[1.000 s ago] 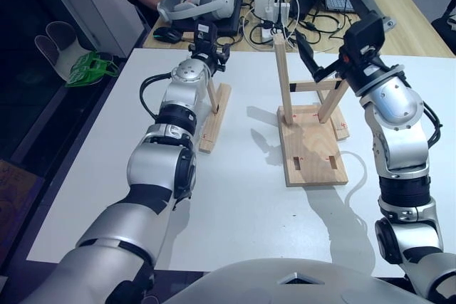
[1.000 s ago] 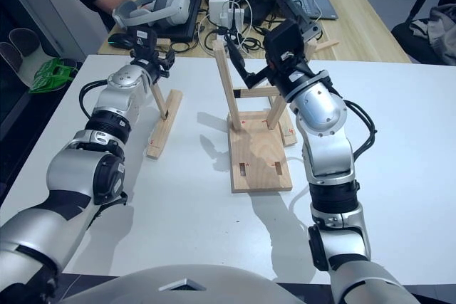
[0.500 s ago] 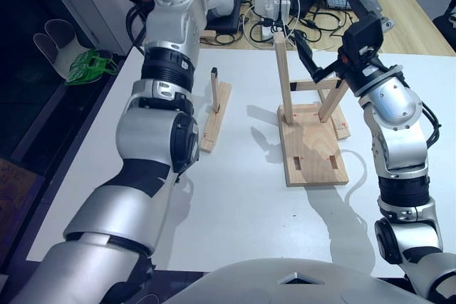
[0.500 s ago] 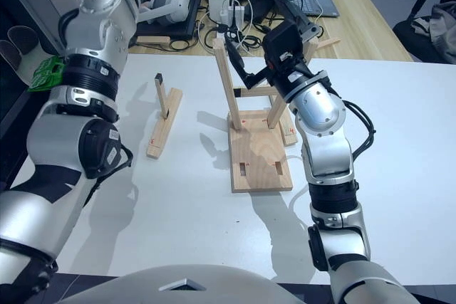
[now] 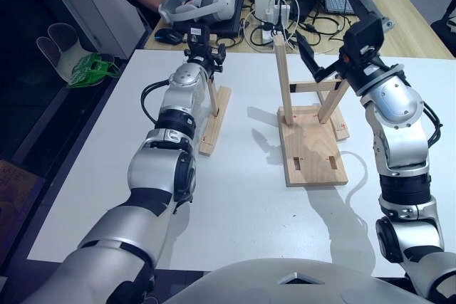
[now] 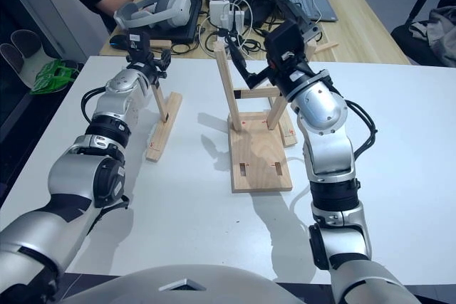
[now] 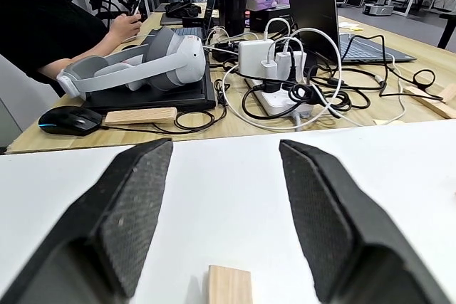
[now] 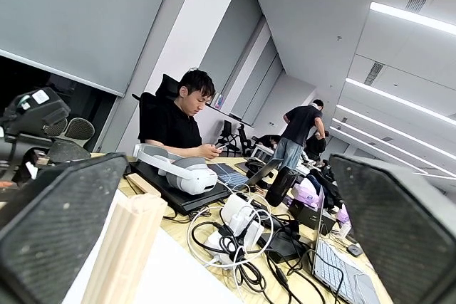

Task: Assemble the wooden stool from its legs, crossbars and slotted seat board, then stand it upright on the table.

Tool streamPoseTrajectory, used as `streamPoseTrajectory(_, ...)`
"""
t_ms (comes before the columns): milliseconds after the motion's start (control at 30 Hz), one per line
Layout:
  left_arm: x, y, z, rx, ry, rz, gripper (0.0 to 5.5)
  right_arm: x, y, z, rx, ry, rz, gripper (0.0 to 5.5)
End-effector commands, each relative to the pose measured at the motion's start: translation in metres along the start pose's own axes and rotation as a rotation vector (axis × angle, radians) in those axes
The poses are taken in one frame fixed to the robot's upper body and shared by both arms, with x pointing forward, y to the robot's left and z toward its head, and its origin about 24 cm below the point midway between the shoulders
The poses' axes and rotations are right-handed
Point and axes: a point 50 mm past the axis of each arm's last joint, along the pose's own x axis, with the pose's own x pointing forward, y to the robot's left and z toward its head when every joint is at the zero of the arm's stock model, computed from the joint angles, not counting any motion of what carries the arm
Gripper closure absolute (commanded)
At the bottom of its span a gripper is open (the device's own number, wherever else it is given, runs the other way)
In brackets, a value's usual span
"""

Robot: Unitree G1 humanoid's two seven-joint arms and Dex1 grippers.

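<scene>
The slotted seat board (image 5: 313, 151) lies flat on the white table (image 5: 235, 218). A tall leg (image 5: 283, 76) stands on it, joined by a crossbar (image 5: 312, 87) to a second, leaning leg (image 5: 332, 101). My right gripper (image 5: 326, 26) is open above the crossbar; the tall leg's top (image 8: 132, 247) stands beside one finger. To the left, a short wooden piece (image 5: 214, 94) stands upright on a flat wooden bar (image 5: 212, 122). My left gripper (image 5: 206, 58) hangs open just over that piece, whose top (image 7: 229, 286) shows between the fingers (image 7: 135, 204).
Behind the table's far edge stands a wooden desk with a headset (image 5: 199, 1), a power strip with tangled cables (image 5: 274, 12), a mouse (image 7: 68, 120) and a laptop. A loose wooden block (image 7: 139, 114) lies there. A seated person is at that desk.
The left arm, raised high earlier, has come back down over the short upright piece. The right arm and the stool parts have not moved.
</scene>
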Motion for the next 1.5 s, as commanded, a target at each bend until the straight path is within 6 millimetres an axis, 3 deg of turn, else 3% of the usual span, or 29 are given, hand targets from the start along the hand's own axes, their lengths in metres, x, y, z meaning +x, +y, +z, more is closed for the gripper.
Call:
streamPoseTrajectory(33, 0.005, -0.017, 0.009, -0.092, 0.018, -0.015, 2.74, 0.003, 0.001, 0.005, 0.001, -0.013, 0.008, 0.1)
streamPoseTrajectory(167, 0.007, -0.019, 0.068, -0.188, -0.143, -0.018, 2.74, 0.003, 0.002, 0.005, 0.001, -0.016, 0.006, 0.1)
streamPoseTrajectory(267, 0.002, -0.012, 0.094, -0.207, -0.218, -0.008, 2.74, 0.002, 0.002, 0.005, 0.004, -0.014, 0.002, 0.1)
streamPoseTrajectory(333, -0.002, 0.006, 0.101, -0.202, -0.247, 0.057, 2.74, 0.002, 0.002, 0.004, 0.005, -0.013, 0.001, 0.1)
streamPoseTrajectory(433, -0.01, 0.045, 0.078, -0.106, -0.161, 0.207, 2.74, 0.0, 0.003, 0.003, 0.008, -0.01, 0.001, 0.1)
streamPoseTrajectory(533, -0.017, 0.062, 0.032, -0.034, 0.016, 0.243, 2.74, -0.002, 0.005, 0.002, 0.012, -0.009, -0.003, 0.1)
streamPoseTrajectory(633, -0.025, 0.052, -0.005, -0.057, 0.141, 0.182, 2.74, -0.003, 0.008, 0.001, 0.021, -0.005, -0.004, 0.1)
streamPoseTrajectory(767, -0.036, 0.019, -0.026, -0.077, 0.203, 0.07, 2.74, -0.004, 0.009, 0.002, 0.025, -0.006, -0.007, 0.1)
streamPoseTrajectory(900, -0.051, -0.019, -0.034, -0.042, 0.243, -0.072, 2.74, -0.004, 0.008, 0.003, 0.024, -0.006, -0.017, 0.1)
streamPoseTrajectory(1000, -0.06, -0.036, -0.046, -0.014, 0.293, -0.123, 2.74, -0.004, 0.009, 0.003, 0.026, -0.008, -0.021, 0.1)
streamPoseTrajectory(1100, -0.062, -0.04, -0.046, 0.0, 0.303, -0.121, 2.74, -0.003, 0.009, 0.003, 0.029, -0.009, -0.021, 0.1)
streamPoseTrajectory(1233, -0.047, -0.031, -0.025, 0.046, 0.255, -0.105, 2.74, -0.004, 0.01, 0.002, 0.028, -0.003, -0.026, 0.1)
streamPoseTrajectory(1333, -0.029, -0.033, -0.007, 0.129, 0.263, -0.185, 2.28, -0.005, 0.01, 0.0, 0.025, 0.003, -0.036, 0.1)
streamPoseTrajectory(1500, -0.005, -0.028, -0.006, 0.269, 0.385, -0.255, 1.58, -0.004, 0.01, -0.001, 0.021, 0.0, -0.052, 0.1)
